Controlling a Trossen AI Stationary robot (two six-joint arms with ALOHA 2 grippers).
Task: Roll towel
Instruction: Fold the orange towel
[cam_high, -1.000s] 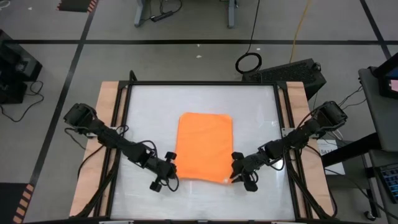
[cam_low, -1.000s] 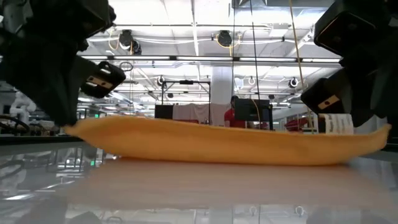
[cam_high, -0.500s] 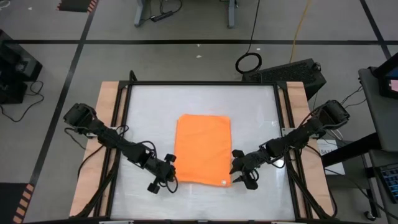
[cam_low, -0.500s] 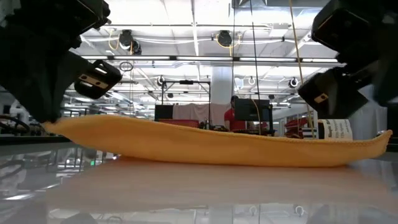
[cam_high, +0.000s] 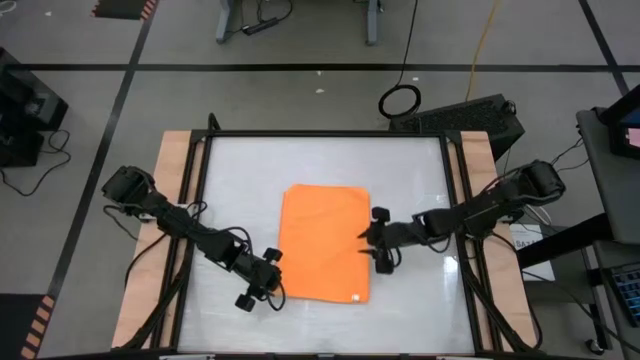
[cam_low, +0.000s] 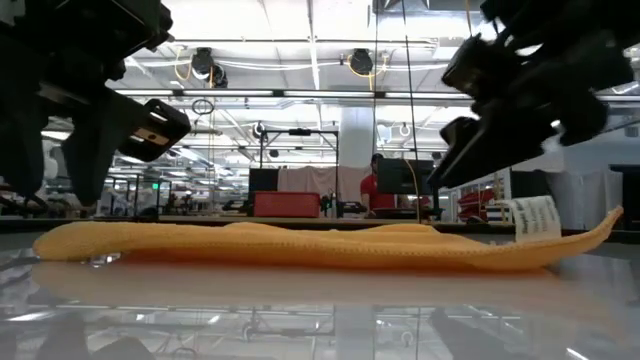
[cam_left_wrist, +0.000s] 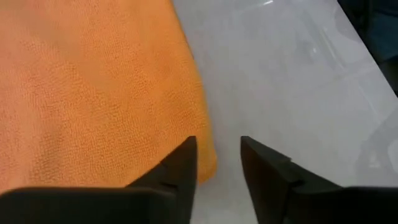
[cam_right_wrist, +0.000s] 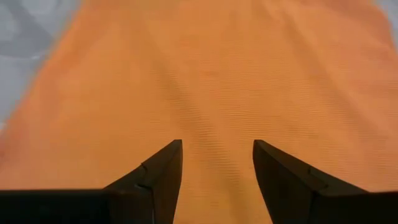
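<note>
The towel (cam_high: 325, 243) lies flat as an orange rectangle near the middle of the white table (cam_high: 240, 170), not yet rolled; the step in hand looks like the setup for rolling, with neither arm holding cloth; the left end effector (cam_high: 268, 283) sits at the towel's near left corner, fingers apart with bare table showing in the gap; the right end effector (cam_high: 372, 245) hovers at the towel's right edge about midway along, its fingers also spread and empty; the next move probably calls for both to pinch one short edge evenly and turn it over onto the cloth, keeping the roll straight; the high view alone gives the towel's whole outline and each arm's place against it; the low view alone shows how thin the cloth lies, with its far right tip lifting slightly; the left wrist view shows the corner just beside one finger, while the right wrist view shows only fabric beyond its own.
</note>
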